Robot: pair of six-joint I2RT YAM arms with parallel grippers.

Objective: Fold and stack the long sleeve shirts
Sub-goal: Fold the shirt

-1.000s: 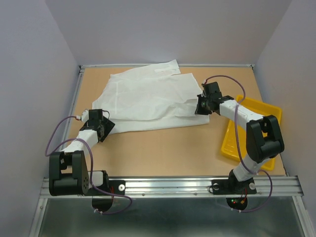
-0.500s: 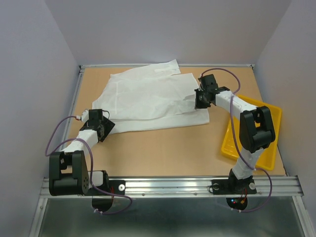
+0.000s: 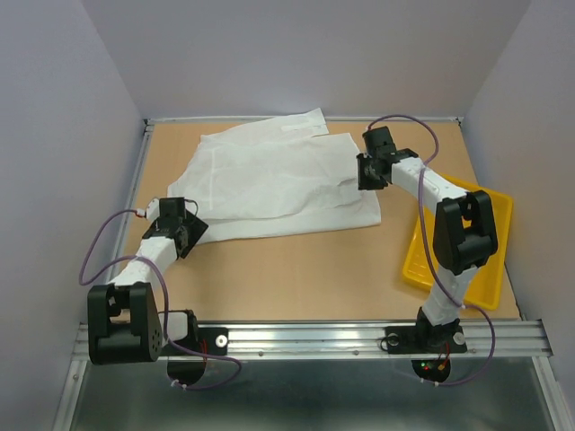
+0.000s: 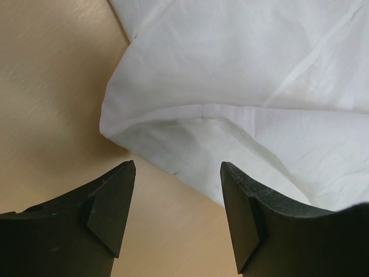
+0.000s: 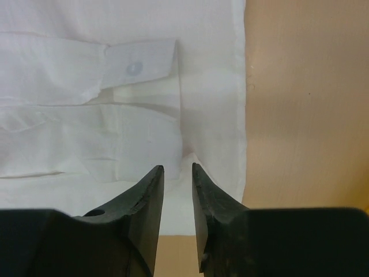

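Note:
One white long sleeve shirt point(image 3: 269, 180) lies spread and partly folded across the back of the table. My left gripper point(image 3: 186, 224) stands open at its near left corner, and that folded corner point(image 4: 173, 133) lies just ahead of the fingertips point(image 4: 176, 167), not between them. My right gripper point(image 3: 363, 177) hovers over the shirt's right edge. Its jaws are a little apart with nothing between them point(image 5: 177, 167). Below it lies flat cloth point(image 5: 115, 133) and a buttoned cuff point(image 5: 138, 66).
A yellow tray point(image 3: 490, 196) sits at the right edge of the table, partly under my right arm. Bare wooden tabletop point(image 3: 296, 269) runs along the front, and walls close in the sides and back.
My right gripper has moved toward the back along the shirt's right edge, parted its jaws and let the cloth go. The left arm has barely shifted.

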